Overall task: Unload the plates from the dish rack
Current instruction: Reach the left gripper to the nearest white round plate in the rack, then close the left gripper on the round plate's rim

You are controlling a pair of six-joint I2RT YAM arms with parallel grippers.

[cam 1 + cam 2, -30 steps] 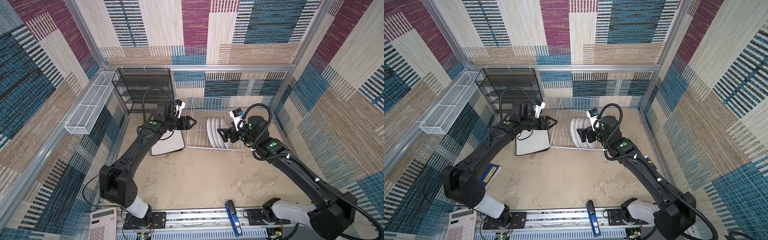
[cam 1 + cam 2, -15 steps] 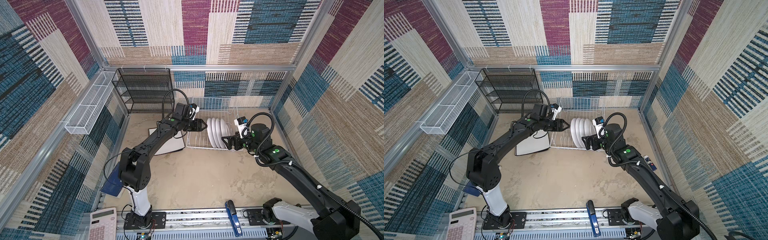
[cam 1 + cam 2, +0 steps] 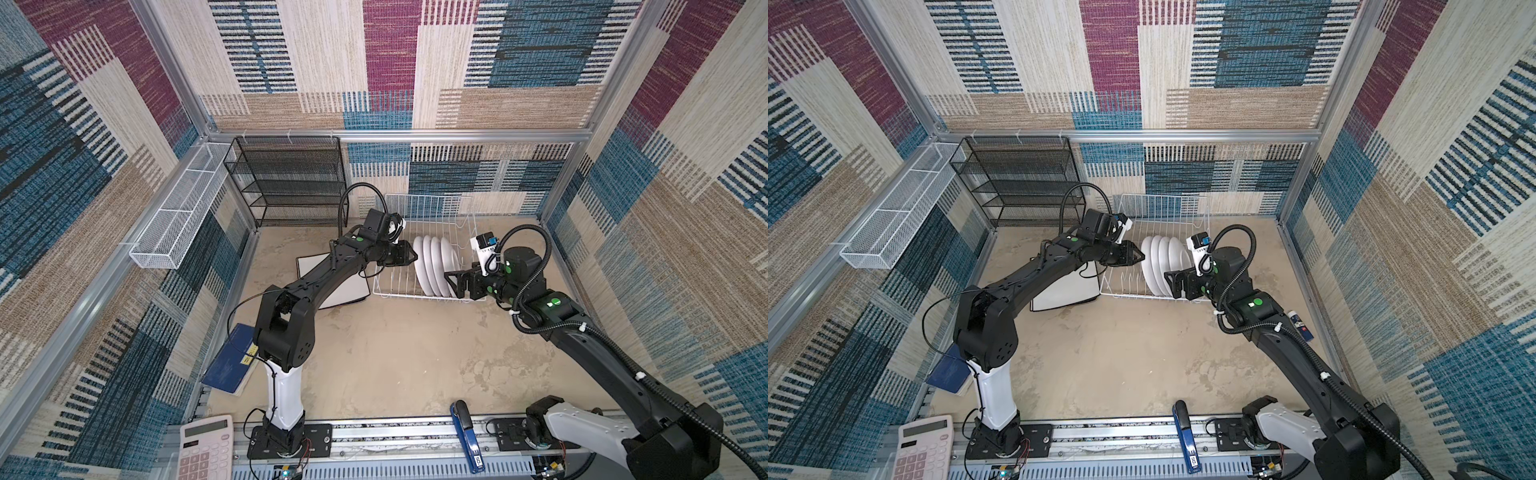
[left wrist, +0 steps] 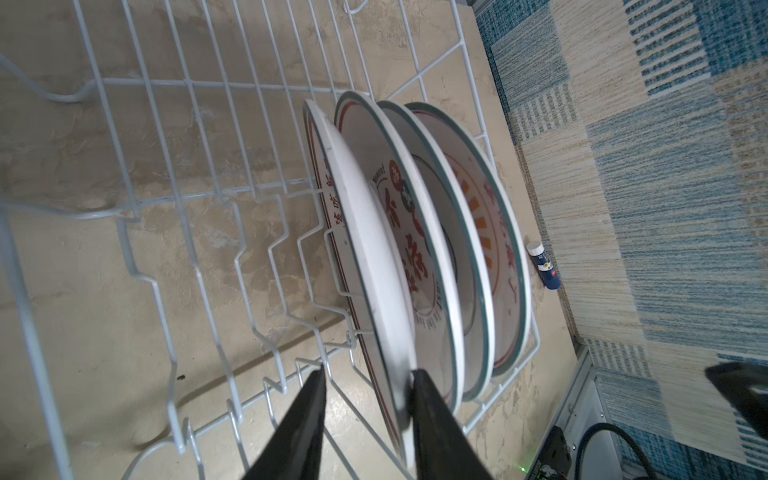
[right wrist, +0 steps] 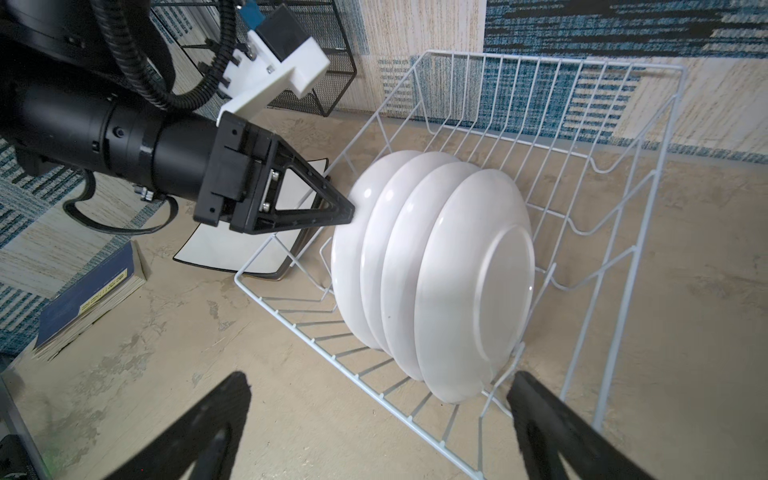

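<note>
Several round white plates stand on edge in the white wire dish rack. Their printed faces show in the left wrist view, their plain backs in the right wrist view. My left gripper straddles the rim of the outermost plate on the left. One finger touches it and the other stands apart. My right gripper is wide open at the rack's near right corner, holding nothing. Square black-edged plates lie on the floor left of the rack.
A black mesh shelf stands at the back left, and a long white mesh basket hangs on the left wall. A blue book, a calculator and a blue stapler lie near the front. A small bottle lies by the right wall.
My left gripper swung right from above the square plates to the leftmost round plate, its jaws narrowing around the rim. My right gripper drew back toward the rack's near right corner, still open.
</note>
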